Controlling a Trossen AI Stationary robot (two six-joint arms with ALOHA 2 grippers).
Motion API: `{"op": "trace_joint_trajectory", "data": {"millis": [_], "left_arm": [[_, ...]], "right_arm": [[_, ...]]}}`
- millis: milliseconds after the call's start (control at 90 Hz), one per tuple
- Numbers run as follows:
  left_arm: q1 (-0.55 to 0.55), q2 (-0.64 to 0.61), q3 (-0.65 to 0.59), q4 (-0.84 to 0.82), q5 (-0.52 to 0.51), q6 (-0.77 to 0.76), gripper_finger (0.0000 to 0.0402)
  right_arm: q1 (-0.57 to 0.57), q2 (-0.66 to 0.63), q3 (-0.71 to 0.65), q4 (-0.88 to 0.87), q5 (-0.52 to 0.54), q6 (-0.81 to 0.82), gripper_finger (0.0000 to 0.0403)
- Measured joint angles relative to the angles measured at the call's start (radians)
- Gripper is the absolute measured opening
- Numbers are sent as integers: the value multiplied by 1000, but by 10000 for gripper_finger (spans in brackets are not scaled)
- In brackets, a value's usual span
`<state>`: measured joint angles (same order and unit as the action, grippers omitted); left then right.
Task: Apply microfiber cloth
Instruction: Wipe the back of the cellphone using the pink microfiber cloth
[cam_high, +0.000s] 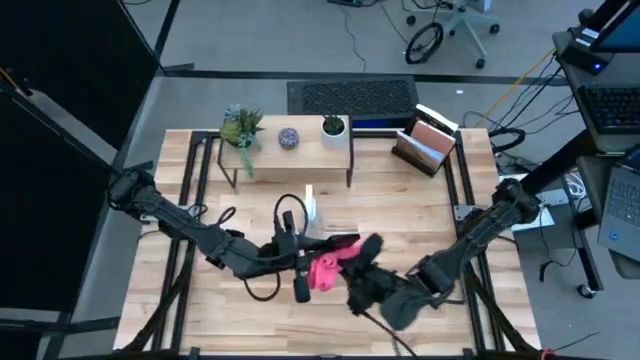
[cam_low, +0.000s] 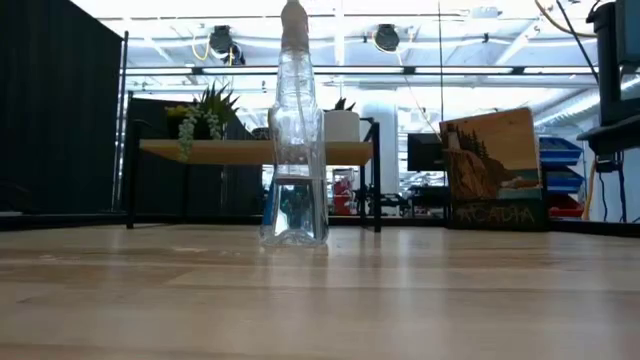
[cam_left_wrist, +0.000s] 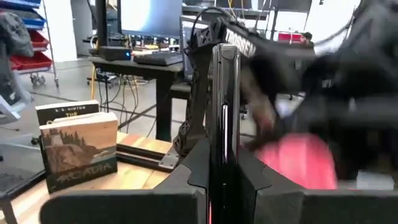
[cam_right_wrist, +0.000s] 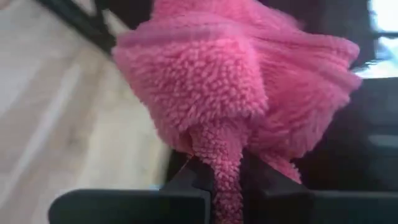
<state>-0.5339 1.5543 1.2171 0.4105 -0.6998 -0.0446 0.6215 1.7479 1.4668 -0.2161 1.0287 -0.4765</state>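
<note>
My left gripper (cam_high: 290, 262) is shut on a black smartphone (cam_left_wrist: 224, 93), which stands edge-on in the left wrist view, near the table's middle front. The bright pink microfiber cloth (cam_high: 324, 272) is bunched on the right side of the phone, and my right gripper (cam_high: 350, 268) is shut on it. In the left wrist view the cloth (cam_left_wrist: 298, 158) shows blurred beside the phone's face, with the right arm behind it. Neither arm shows in the low view. My left gripper pinches the smartphone's lower part (cam_left_wrist: 224, 163) between its two fingers, one on each flat face. The phone rises upright out of the fingers, its thin edge toward the wrist camera. My right gripper pinches a gathered fold of the cloth (cam_right_wrist: 225, 163) between its two fingers, several layers thick. The rest of the cloth (cam_right_wrist: 236, 87) bulges out beyond the fingertips in a loose wad, toward the phone.
A clear spray bottle (cam_low: 293, 150) stands upright behind the grippers (cam_high: 310, 210). At the table's far side there is a small shelf (cam_high: 290, 150) with plants, and a holder with books (cam_high: 428, 145) stands at the far right. Bare wooden tabletop (cam_low: 320, 300) lies in front.
</note>
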Motion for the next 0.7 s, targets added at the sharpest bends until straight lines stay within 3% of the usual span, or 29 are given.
{"op": "trace_joint_trajectory", "data": {"millis": [233, 389, 578, 700], "left_arm": [[-2, -4, 1, 32, -28, 9, 11], [-10, -2, 2, -1, -28, -2, 11], [-14, 0, 2, 14, 55, -29, 11], [-16, -2, 2, 118, 146, -78, 11]], "right_arm": [[-44, 109, -3, -7, -122, 20, 9], [-8, 120, -4, -3, -244, 17, 9], [128, 20, 21, -67, -296, 88, 9], [221, -93, 28, -134, -304, 177, 9]]}}
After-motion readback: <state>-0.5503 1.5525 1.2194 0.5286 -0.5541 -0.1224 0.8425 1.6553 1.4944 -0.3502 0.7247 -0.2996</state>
